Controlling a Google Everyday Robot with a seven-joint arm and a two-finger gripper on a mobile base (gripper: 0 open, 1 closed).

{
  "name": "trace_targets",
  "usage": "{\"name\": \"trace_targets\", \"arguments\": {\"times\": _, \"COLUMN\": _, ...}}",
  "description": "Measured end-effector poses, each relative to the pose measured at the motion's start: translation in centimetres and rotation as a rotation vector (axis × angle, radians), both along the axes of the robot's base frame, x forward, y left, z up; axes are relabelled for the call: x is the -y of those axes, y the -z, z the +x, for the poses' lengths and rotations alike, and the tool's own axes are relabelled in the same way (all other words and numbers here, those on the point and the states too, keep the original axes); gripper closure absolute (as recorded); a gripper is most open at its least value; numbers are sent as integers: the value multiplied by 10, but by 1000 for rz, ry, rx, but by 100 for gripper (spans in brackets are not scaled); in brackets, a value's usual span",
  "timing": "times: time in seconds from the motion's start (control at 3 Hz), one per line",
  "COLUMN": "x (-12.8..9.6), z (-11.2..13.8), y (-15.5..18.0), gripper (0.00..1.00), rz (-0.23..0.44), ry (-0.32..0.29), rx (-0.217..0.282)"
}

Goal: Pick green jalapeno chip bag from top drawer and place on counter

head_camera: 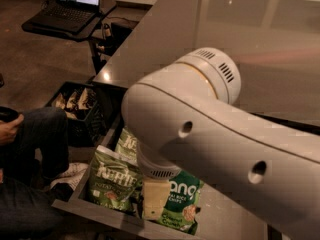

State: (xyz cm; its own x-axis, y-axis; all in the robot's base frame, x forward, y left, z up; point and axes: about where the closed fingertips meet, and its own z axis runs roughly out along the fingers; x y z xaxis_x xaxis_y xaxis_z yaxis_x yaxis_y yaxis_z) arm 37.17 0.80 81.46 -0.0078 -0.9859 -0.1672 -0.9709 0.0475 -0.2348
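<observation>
Hand (155,203) in the top drawer (227,216), just right of the green jalapeno chip bag (116,179) — open or closed cannot be told

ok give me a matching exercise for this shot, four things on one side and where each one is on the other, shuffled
Things:
1. green jalapeno chip bag
2. dang bag
3. laptop
4. gripper

Places:
A. on the small black table
B. down in the top drawer, between the bags
C. in the drawer, picture-left of the gripper
D. in the drawer, picture-right of the gripper

Pairs: 1-C, 2-D, 3-A, 4-B
</observation>
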Motion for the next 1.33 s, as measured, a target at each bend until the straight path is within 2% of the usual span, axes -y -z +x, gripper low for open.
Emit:
{"name": "trace_targets", "arguments": {"times": 0.67, "x": -67, "z": 0, "y": 53, "gripper": 0, "rz": -4, "ry": -78, "rx": -37}}
{"name": "trace_targets", "arguments": {"times": 1.0, "x": -89, "z": 9, "y": 67, "gripper": 0, "rz": -17, "ry": -122, "rx": -34}}
{"name": "trace_targets", "arguments": {"times": 1.33, "x": -99, "z": 25, "y": 78, "gripper": 0, "rz": -38, "ry": -149, "rx": -26}}
